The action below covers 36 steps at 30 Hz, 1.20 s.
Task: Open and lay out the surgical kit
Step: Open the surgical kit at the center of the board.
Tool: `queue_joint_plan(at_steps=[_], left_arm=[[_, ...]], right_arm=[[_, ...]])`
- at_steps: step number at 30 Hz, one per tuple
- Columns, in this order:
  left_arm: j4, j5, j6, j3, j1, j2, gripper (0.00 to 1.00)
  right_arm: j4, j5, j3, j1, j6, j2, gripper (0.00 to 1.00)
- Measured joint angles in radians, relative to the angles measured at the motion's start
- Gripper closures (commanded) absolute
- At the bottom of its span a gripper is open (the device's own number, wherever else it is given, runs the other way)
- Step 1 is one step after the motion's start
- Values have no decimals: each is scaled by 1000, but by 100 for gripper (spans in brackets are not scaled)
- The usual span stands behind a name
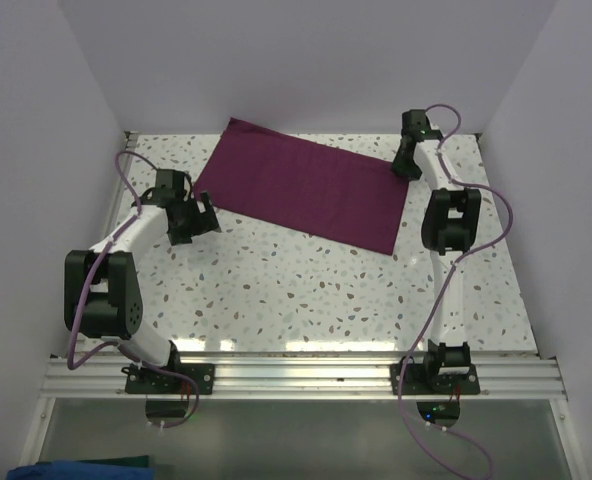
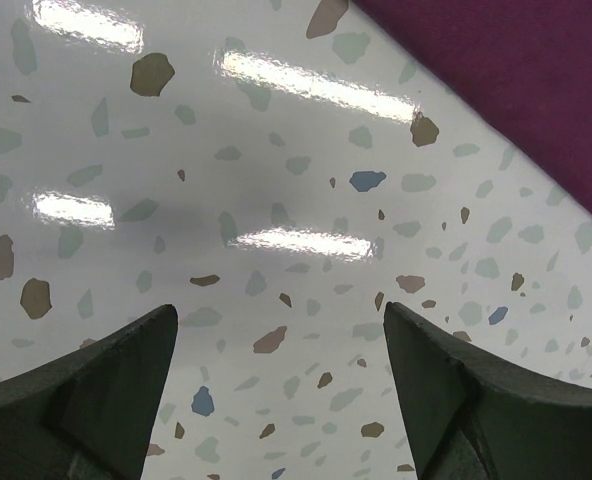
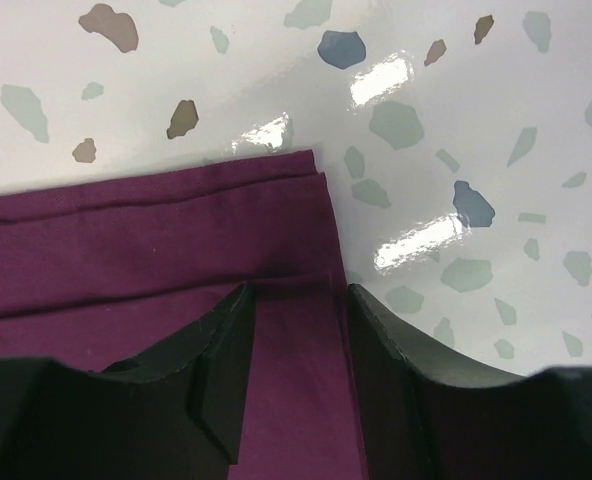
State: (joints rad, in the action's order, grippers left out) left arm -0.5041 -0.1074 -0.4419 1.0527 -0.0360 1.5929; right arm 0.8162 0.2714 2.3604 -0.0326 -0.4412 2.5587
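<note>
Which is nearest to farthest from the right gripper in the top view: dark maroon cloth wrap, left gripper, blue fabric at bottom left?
1. Dark maroon cloth wrap, its far-right corner under the jaws.
2. Left gripper, at the wrap's left end.
3. Blue fabric, bottom-left corner of the view.

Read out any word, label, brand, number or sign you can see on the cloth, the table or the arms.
None: no text can be read in any view.
cloth wrap: plain maroon, no print or tag showing.
table: only coloured flecks and glare from the lights.
left arm base and right arm base: any marking is too small to tell.
</note>
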Motion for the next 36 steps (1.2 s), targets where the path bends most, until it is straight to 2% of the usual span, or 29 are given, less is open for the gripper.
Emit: queue_joint_plan(at_steps=[7, 10, 11, 19, 29, 36], left_arm=[[0, 0, 1, 0, 0, 3, 12], [0, 1, 1, 0, 0, 15, 12], [0, 1, 1, 0, 0, 19, 12], [0, 0, 1, 7, 0, 48, 12], [-11, 2, 1, 46, 0, 62, 11], [-46, 23, 0, 224, 0, 64, 9]], right_arm=[[0, 0, 6, 0, -9, 14, 68], [-2, 0, 21, 0, -11, 27, 76], [-1, 0, 23, 0, -12, 27, 82], [0, 2, 26, 2, -10, 27, 100], [-5, -9, 6, 1, -11, 16, 100], [-15, -74, -107, -23, -11, -107, 100]])
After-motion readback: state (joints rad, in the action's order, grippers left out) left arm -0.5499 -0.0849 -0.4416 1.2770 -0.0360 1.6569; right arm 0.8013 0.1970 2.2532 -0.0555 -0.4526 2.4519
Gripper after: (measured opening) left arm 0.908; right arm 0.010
